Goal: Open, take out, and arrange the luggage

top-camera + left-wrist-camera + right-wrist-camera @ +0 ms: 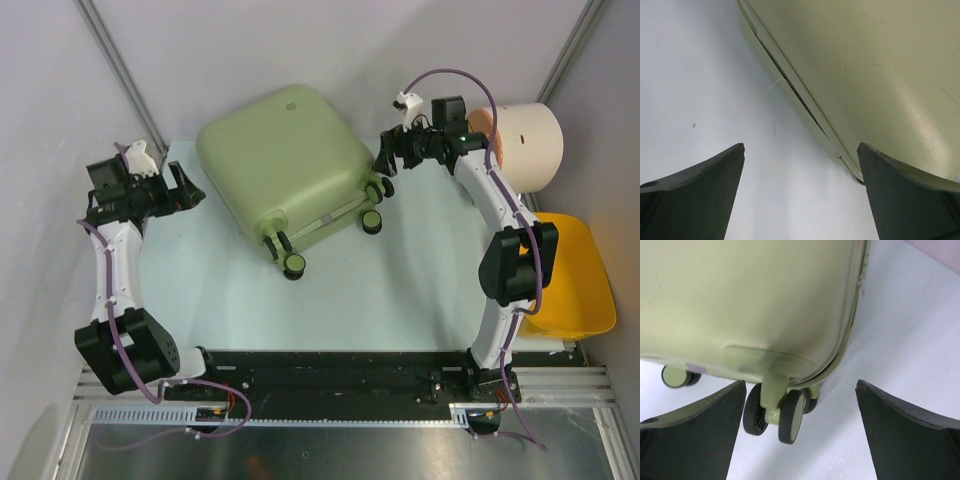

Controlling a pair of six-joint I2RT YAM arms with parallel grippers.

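Suitcase (pixel 285 165) is lying flat on the table (pixel 400 290), far-middle, turned at an angle. Wheels (pixel 295 263) point toward the near-right. Pale green hard shell, both halves together, and the seam shows as a thin dark line in the left wrist view. Nothing visible outside it.

Left end effector (pixel 188 190) is raised at the suitcase's left edge, fingers spread wide, holding nothing. From its wrist camera the left end effector (pixel 800 148) looks along the suitcase (pixel 865 75) side. The shell edge is just beside the right-hand finger (pixel 905 200); can't tell if it touches. The other finger is over bare table (pixel 700 75).

Right end effector (pixel 386 160) is at the suitcase's right corner, by the wheel end, jaws wide, gripping nothing. From its wrist camera the right end effector (pixel 800 386) frames the suitcase (pixel 740 295) bottom corner. One double wheel (pixel 790 415) hangs between the two fingers, clear of both. A second wheel (pixel 675 376) peeks out at the left.

Cream drum (pixel 530 145) sits far right, just behind the right arm. Yellow basket (pixel 575 275) is near it at the table's right edge, well apart from the suitcase.
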